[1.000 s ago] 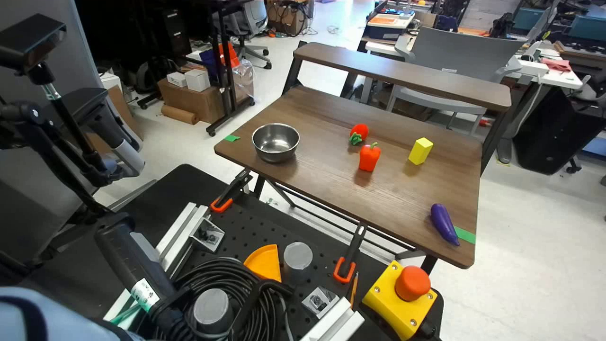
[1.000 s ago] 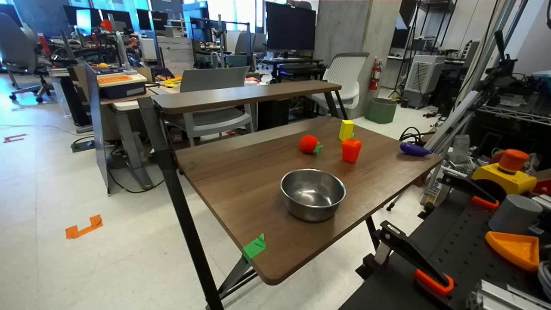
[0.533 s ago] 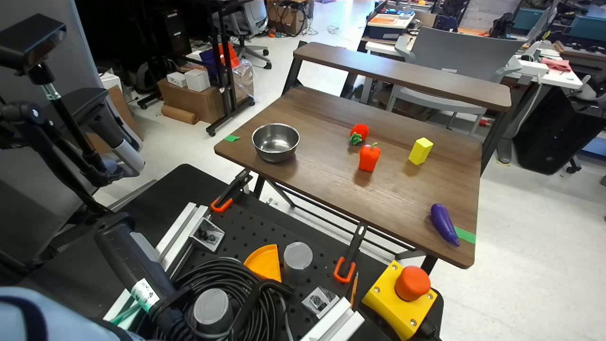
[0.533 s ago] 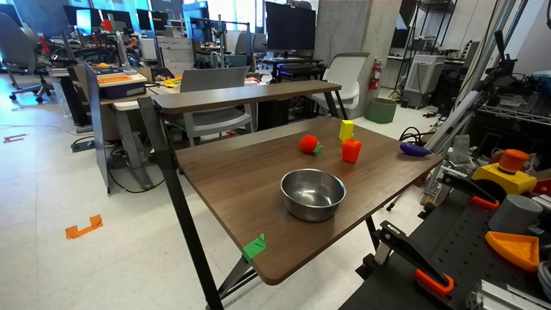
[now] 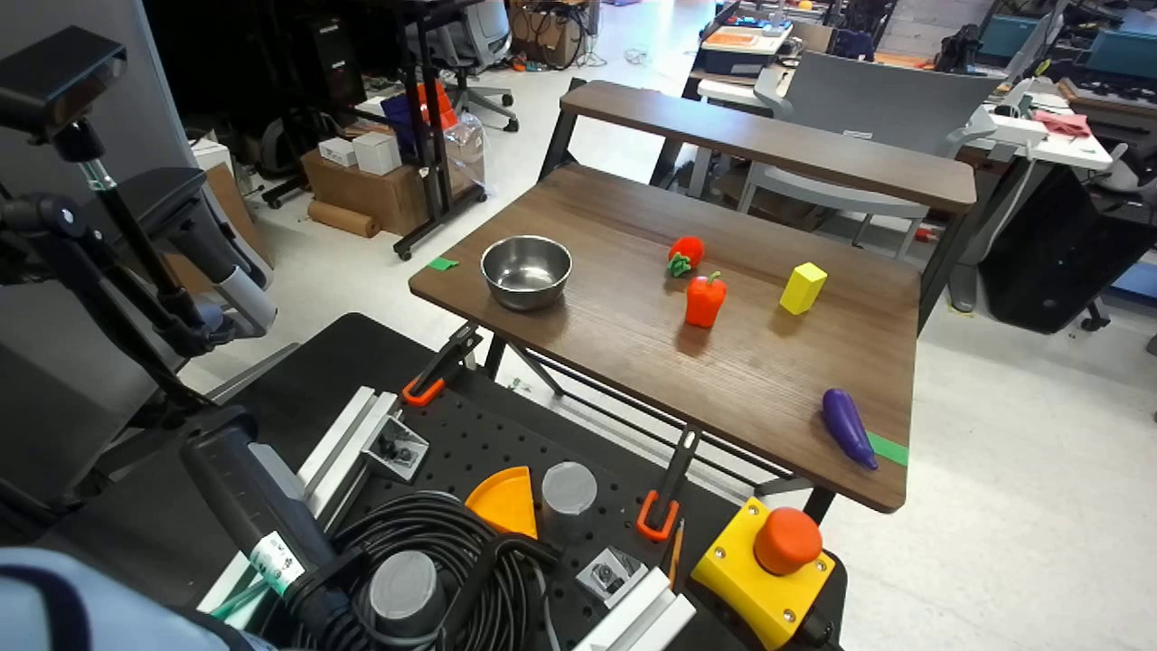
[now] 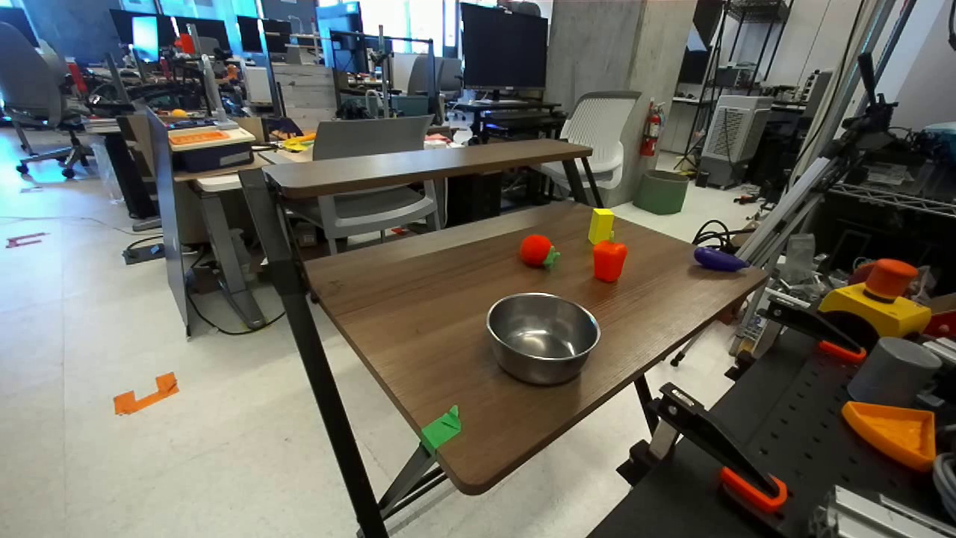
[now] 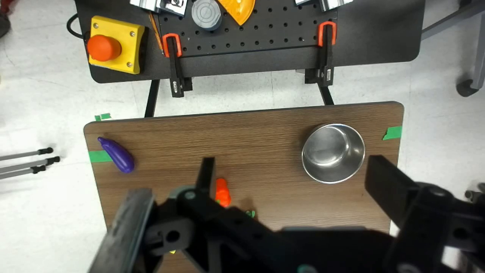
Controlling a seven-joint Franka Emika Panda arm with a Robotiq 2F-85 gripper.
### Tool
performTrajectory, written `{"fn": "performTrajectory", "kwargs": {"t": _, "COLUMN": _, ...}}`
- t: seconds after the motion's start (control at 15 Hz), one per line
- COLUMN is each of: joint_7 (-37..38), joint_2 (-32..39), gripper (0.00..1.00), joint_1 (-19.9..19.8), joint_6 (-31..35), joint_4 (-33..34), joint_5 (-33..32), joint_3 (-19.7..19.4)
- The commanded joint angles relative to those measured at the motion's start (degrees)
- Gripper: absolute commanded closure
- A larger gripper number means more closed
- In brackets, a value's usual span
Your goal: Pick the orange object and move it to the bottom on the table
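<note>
A small, stubby, green-stemmed red-orange block (image 5: 704,303), shaped like a bell pepper, stands near the middle of a rectangular brown wood-topped table (image 5: 624,334). In an exterior view, reading the clock from that block, a round red-orange item with green leaves (image 5: 689,250) sits near it at eleven, an oblong yellow block (image 5: 802,289) at three, a shiny round steel bowl (image 5: 526,271) well apart at nine, and a purple eggplant-shaped piece (image 5: 848,429) between four and five. In the wrist view, the black two-fingered gripper (image 7: 293,167) is spread wide, one finger partly hiding the red-orange block.
</note>
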Motion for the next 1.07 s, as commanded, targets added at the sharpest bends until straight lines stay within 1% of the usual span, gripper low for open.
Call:
{"fn": "performTrajectory", "kwargs": {"t": 0.0, "joint_7": -0.05, "joint_2": 0.02, "gripper": 0.0, "joint_1": -0.08, "joint_6": -0.13, "joint_4": 0.11, "joint_5": 0.02, "joint_3": 0.05}}
{"fn": "performTrajectory", "kwargs": {"t": 0.2, "joint_7": -0.05, "joint_2": 0.02, "gripper": 0.0, "joint_1": -0.08, "joint_6": -0.13, "joint_4": 0.11, "joint_5": 0.02, "joint_3": 0.05}}
{"fn": "performTrajectory", "kwargs": {"t": 0.4, "joint_7": 0.53, "joint_2": 4.06, "gripper": 0.0, "joint_1": -0.75, "joint_6": 2.03, "joint_4": 1.63, "joint_5": -1.48, "joint_3": 0.25}}
{"fn": "performTrajectory", "kwargs": {"t": 0.6, "joint_7": -1.17, "joint_2": 10.24, "gripper": 0.0, "joint_1": -0.58, "joint_6": 8.1, "joint_4": 3.81, "joint_5": -1.72, "joint_3": -0.62}}
{"fn": "performTrajectory", "kwargs": {"t": 1.0, "joint_7": 0.28, "joint_2": 25.54, "gripper": 0.0, "joint_1": -2.33, "joint_6": 21.12, "joint_4": 8.45, "joint_5": -2.31, "joint_3": -1.6}}
